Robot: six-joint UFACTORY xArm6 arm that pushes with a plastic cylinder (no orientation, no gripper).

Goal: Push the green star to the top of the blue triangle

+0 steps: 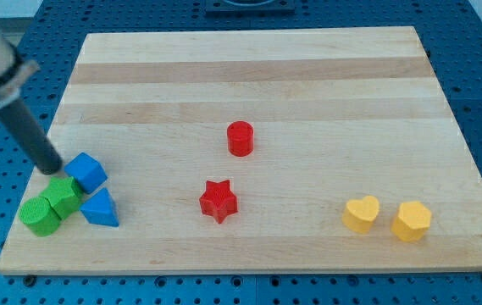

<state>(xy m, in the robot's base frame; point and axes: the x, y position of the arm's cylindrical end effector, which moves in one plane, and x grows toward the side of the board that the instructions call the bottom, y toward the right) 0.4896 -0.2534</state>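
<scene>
Two green blocks touch each other near the board's bottom left. The upper one is angular and looks like the star. The lower-left one looks rounded. The blue triangle lies just right of the upper green block and touches it. A blue cube sits right above the triangle. My tip is at the board's left edge, just above the upper green block and just left of the blue cube. The rod slants up to the view's top left.
A red cylinder stands near the board's middle, with a red star below it. A yellow heart and a yellow hexagon lie at the bottom right. The wooden board lies on a blue perforated table.
</scene>
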